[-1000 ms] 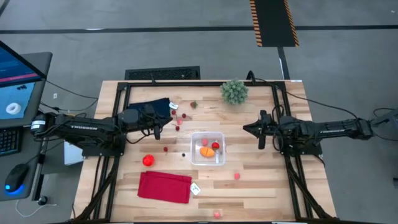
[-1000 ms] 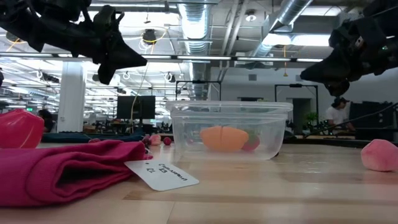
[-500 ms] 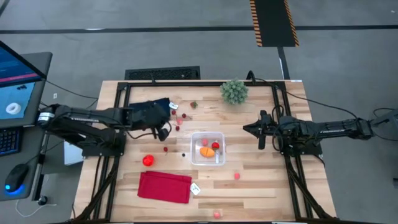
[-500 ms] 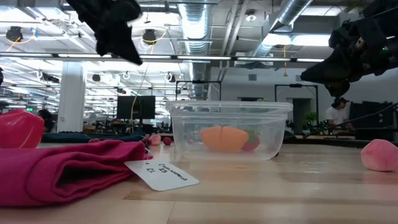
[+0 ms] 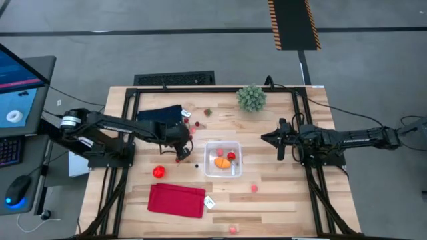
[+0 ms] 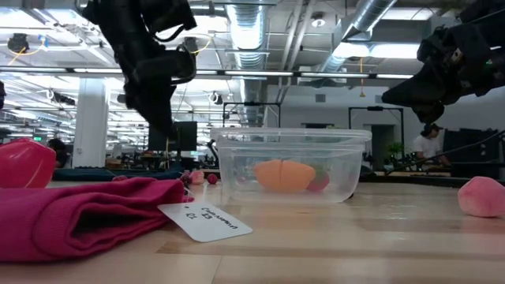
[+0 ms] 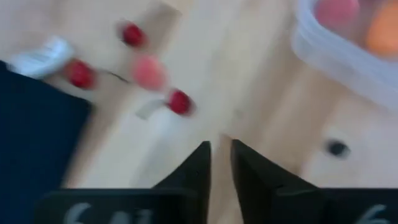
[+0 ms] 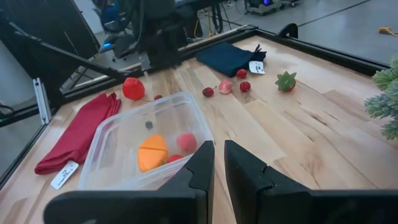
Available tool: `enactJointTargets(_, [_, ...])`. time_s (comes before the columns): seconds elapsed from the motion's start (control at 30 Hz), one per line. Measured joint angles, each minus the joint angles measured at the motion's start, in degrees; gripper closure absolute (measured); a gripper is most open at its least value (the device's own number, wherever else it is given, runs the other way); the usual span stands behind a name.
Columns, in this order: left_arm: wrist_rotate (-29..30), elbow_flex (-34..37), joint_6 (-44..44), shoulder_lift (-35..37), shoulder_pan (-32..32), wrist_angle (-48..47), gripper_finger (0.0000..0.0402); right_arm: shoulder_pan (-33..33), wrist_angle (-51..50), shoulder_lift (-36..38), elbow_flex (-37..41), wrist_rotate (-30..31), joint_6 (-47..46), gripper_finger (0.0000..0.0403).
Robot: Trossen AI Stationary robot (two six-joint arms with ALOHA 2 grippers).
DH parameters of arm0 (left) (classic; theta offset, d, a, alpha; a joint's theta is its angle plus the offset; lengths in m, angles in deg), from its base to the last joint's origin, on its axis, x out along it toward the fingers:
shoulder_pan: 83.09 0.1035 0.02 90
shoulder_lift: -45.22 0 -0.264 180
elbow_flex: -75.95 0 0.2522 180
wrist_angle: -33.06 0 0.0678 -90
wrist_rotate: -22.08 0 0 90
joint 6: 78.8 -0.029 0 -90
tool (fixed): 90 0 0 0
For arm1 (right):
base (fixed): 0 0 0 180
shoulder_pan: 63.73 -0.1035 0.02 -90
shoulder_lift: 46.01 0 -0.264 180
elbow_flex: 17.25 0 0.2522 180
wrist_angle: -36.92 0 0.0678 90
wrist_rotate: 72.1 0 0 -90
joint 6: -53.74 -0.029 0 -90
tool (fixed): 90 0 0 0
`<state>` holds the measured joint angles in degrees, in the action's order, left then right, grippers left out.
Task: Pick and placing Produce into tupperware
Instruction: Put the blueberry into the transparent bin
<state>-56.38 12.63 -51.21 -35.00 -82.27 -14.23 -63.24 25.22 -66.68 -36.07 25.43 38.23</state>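
The left tool (image 5: 181, 155), its fingers nearly together and empty, hangs over a small red produce piece (image 5: 177, 159) on the bench (image 5: 280, 193) just beside the tupperware (image 5: 223, 159), so it must open, descend and grip, while the shut right tool (image 5: 265, 139) waits.

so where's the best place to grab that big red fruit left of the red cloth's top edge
Probably straight from above, fingers closing across the middle of the big red fruit. It looks rounded and sits alone on bare wood, apart from the red cloth, so both sides seem free. The left gripper is nearest; its fingers stand only slightly apart and would need opening first.
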Motion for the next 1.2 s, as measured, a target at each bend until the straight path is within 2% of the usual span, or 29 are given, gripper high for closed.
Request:
enactJointTargets(0.17, [-8.2,0.0,3.1,-1.5,-3.6,2.5,0.0283,0.0,0.0,0.0,0.0,0.0,0.0,0.0343])
enactJointTargets(0.4, [-8.1,0.2,1.8,-1.5,-11.1,12.6,0.0242,0.0,0.0,0.0,0.0,0.0,0.0,0.0343])
enactJointTargets(0.57, [-4.9,0.2,3.6,-3.2,-14.0,13.0,0.0239,0.0,0.0,0.0,0.0,0.0,0.0,0.0343])
enactJointTargets(0.7, [-1.9,0.1,2.8,-7.5,-15.1,14.1,0.0239,0.0,-0.4,0.0,0.0,0.0,0.0,0.0343])
enactJointTargets(0.8, [-4.6,-0.6,1.3,-11.4,-14.8,13.0,0.0239,0.0,-0.6,0.0,0.0,0.0,0.0,0.0343])
enactJointTargets(0.93, [-3.8,-2.2,0.2,-14.2,-14.9,14.4,0.0239,0.0,-0.6,0.0,0.0,0.0,0.0,0.0343])
enactJointTargets(1.1, [1.5,-3.5,-1.4,-14.7,-15.1,13.1,0.0239,0.0,-0.8,0.0,0.0,0.0,0.0,0.0343])
enactJointTargets(1.2, [2.0,-3.5,-1.9,-14.8,-14.9,12.6,0.0239,0.0,-1.2,0.0,0.0,0.0,0.0,0.0343])
